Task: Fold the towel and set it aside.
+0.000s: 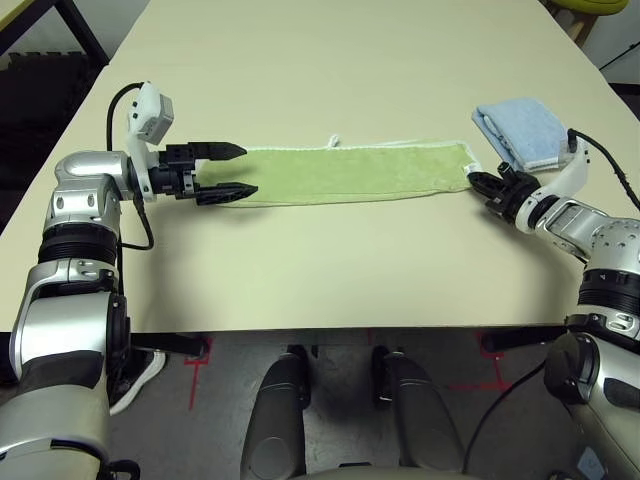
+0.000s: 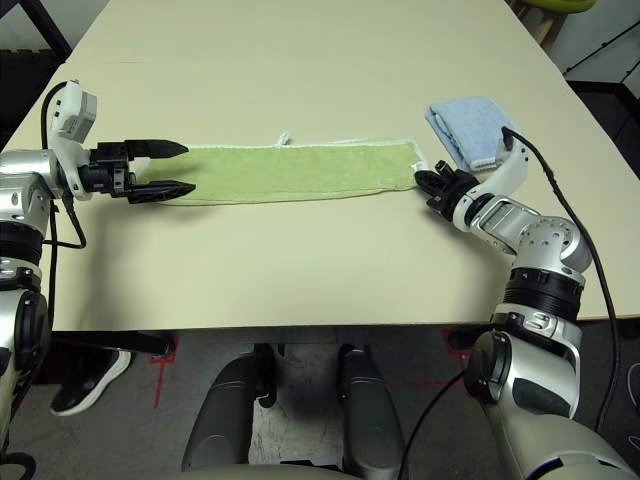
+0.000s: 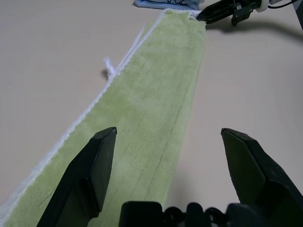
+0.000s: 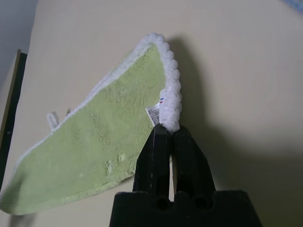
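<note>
The towel [image 1: 350, 172] lay folded lengthwise into a long narrow strip across the middle of the table [image 1: 320, 60], stretched between the two arms. The right gripper [image 1: 487, 187] had its jaws clenched on the white stitched edge at the towel's right end, a grasp that looked meant for carrying that end over to the other to halve the strip. The left gripper [image 1: 228, 171] hovered at the opposite end with its jaws released and spread wide, one finger above the cloth and one at its near edge, probably to catch or pin that end while the right one folded. A smaller blue cloth [image 1: 522, 131] sat folded just beyond the right gripper, apart from the towel. A small white label [image 4: 153, 114] showed beside the pinched edge, with tiny red and blue marks on it; any writing was too small to read
</note>
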### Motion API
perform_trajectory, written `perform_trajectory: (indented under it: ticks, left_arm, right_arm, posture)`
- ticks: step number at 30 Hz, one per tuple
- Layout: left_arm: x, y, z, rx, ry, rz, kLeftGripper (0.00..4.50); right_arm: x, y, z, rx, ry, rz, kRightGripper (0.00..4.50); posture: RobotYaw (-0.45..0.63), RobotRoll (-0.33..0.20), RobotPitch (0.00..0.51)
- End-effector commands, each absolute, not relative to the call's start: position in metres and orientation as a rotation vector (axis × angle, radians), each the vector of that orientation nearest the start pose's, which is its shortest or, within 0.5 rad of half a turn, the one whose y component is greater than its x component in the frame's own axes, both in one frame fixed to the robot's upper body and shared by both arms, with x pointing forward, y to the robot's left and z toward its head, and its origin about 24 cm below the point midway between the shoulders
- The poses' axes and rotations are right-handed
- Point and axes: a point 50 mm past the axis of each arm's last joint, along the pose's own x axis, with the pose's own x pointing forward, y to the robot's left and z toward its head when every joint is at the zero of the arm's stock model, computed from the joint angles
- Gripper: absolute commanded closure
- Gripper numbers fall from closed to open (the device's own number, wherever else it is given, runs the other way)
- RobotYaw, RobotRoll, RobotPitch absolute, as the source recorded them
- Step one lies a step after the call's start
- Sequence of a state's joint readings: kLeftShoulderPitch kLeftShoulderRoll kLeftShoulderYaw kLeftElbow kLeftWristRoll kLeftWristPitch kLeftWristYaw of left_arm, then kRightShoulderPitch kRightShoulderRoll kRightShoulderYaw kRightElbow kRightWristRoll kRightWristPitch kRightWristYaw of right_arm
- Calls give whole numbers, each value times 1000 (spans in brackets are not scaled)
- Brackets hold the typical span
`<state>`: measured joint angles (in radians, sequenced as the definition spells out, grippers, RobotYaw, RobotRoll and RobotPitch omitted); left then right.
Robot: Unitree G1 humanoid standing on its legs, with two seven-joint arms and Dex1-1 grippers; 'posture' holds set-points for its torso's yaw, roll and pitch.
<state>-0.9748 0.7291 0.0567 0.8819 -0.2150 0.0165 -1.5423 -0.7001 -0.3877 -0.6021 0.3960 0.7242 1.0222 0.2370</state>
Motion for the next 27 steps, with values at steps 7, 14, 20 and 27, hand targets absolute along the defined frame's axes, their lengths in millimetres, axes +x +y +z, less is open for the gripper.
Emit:
perform_trajectory:
  ticks: [7, 14, 20, 27]
  left_arm:
    - [346, 270, 209, 364, 78, -1125, 0]
    - [346, 269, 208, 366, 79, -1133, 0]
    - [346, 268, 207, 369, 85, -1143, 0]
    - [345, 268, 207, 373, 91, -1148, 0]
  right_arm:
    - [321, -288, 144, 737, 279, 157, 4440]
    - [320, -286, 152, 680, 244, 223, 4440]
    - [321, -279, 167, 542, 212, 373, 4440]
    - [326, -256, 188, 293, 219, 585, 4440]
  posture:
    - [-49, 0, 211]
    - [-51, 0, 207]
    - [-49, 0, 204]
    - [-41, 0, 199]
